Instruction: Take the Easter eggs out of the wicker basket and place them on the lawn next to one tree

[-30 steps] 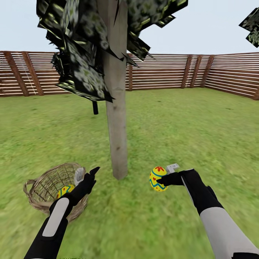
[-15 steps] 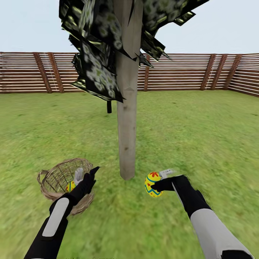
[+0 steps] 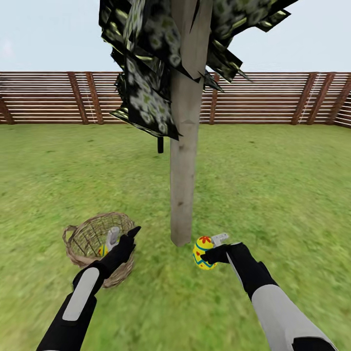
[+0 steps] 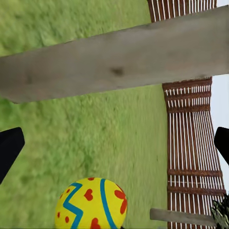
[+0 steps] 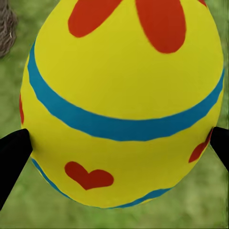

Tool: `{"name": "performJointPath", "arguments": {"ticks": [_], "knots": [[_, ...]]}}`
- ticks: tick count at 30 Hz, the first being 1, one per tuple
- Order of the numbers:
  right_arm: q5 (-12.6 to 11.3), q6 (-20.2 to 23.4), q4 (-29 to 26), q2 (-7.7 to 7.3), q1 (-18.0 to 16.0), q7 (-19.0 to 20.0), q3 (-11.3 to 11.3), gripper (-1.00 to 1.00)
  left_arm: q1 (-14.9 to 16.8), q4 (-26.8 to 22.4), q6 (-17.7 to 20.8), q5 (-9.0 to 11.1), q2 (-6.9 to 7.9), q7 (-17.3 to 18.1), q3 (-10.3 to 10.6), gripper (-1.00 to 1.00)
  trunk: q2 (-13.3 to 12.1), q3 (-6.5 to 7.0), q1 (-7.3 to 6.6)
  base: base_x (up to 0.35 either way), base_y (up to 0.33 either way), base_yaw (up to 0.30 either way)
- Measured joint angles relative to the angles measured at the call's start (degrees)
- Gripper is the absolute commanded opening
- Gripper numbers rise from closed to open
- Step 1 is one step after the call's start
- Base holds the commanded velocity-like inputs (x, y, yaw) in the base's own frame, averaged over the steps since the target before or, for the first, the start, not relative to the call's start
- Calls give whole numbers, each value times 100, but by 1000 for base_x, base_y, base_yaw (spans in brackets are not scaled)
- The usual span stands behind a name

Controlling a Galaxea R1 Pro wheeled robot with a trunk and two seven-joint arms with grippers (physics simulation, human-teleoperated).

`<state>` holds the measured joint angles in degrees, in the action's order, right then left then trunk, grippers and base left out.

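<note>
Easter egg (image 3: 204, 253), yellow, blue bands, red hearts, gripped in right tool (image 3: 210, 255), left tool (image 3: 122, 235) spread wide

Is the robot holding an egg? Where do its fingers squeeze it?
Yes. The right gripper holds an Easter egg, fingers pinching its two opposite sides around the middle. The left gripper looks open.

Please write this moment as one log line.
right gripper: shut on Easter egg | beside tree | left gripper: open, above wicker basket
</note>
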<state>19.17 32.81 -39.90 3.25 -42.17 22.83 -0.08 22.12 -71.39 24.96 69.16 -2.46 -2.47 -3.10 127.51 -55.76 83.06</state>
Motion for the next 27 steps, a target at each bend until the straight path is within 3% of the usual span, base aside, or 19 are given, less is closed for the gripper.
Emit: {"name": "performJointPath", "arguments": {"ticks": [7,13,17,19,23,24,27], "knots": [[-8,-2,11,4,0,0,0,-100,0,1,0,0,-4,0,2,100,0,0,0,170,-257,2],[1,59,183,143,0,-17,32,-100,0,-2,2,5,-16,0,-7,100,0,0,2,18,-26,0],[-2,295,341,269,-28,-326,42,-100,0,-8,2,12,-13,1,123,100,0,0,2,0,0,0],[-11,500,673,321,-222,-422,46,-100,0,-9,3,13,-12,0,156,100,0,0,2,0,0,0],[-77,553,2143,341,-1188,-485,37,-100,1,-23,14,16,-23,1,233,100,0,0,2,0,0,0],[-97,557,2421,374,-1449,-582,32,-100,1,-17,11,13,-25,1,297,100,0,1,1,0,0,0],[-106,551,2710,424,-1617,-1207,13,-100,0,-20,6,11,-70,0,375,100,39,-18,23,0,0,0]]}}
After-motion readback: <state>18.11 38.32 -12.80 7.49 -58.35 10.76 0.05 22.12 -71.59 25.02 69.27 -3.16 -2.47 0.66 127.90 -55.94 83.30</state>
